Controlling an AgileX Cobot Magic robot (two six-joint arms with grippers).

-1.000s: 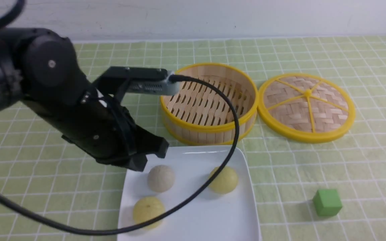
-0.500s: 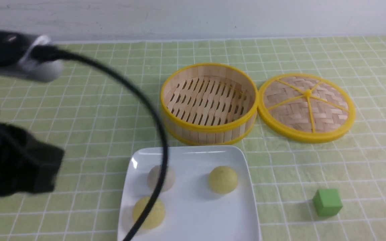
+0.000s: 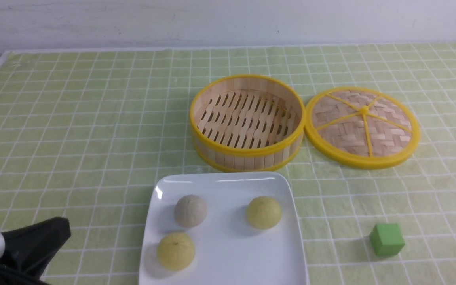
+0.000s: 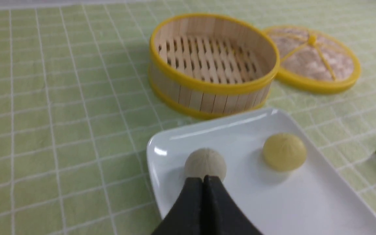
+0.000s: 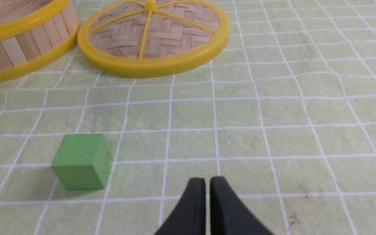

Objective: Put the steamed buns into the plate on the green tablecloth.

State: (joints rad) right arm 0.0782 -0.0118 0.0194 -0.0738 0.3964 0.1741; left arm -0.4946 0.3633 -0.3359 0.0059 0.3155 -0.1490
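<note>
While all three buns [image 3: 190,210] sit on the white plate [image 3: 251,261] on the green cloth [image 3: 73,138], the left tool [image 4: 203,179] hangs clenched and empty well to the left of the plate. Well apart from the plate, near a green cube [image 5: 81,161], the right tool [image 5: 207,181] shows its jaws almost together, grasping nothing.

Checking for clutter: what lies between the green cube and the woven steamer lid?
Nothing: in the right wrist view only bare green tablecloth separates the green cube from the woven lid. The front view agrees.
</note>
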